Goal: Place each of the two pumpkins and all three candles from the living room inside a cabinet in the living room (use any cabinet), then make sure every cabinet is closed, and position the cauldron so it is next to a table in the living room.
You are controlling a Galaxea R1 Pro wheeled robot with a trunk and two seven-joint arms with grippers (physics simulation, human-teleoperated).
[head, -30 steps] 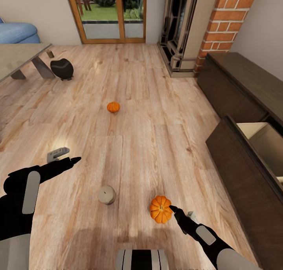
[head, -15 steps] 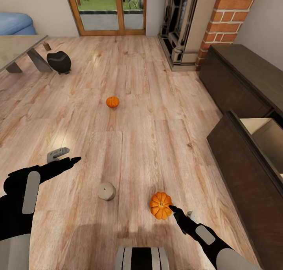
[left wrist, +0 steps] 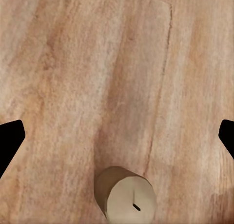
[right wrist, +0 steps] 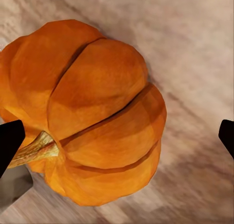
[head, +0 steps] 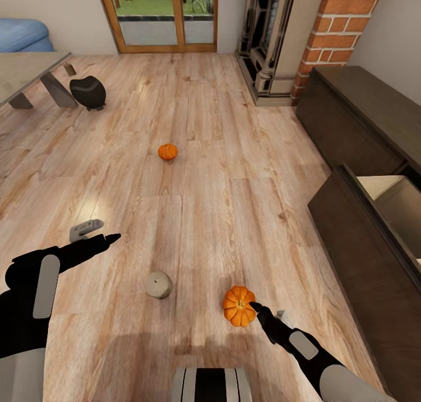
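Head view puts the cabinet [head: 374, 238] along the frame's right edge, one drawer [head: 390, 198] pulled open to take things; bare floor [head: 234, 156] leaves me room. My right gripper [head: 266, 314], spread wide, is at the right side of the near pumpkin [head: 238, 306] at lower centre. A candle [head: 158, 285] lies just left; my left gripper [head: 96, 231] hangs wide.

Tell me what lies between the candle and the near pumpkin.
Bare wood floor in the head view; nothing sits between the candle and the near pumpkin.
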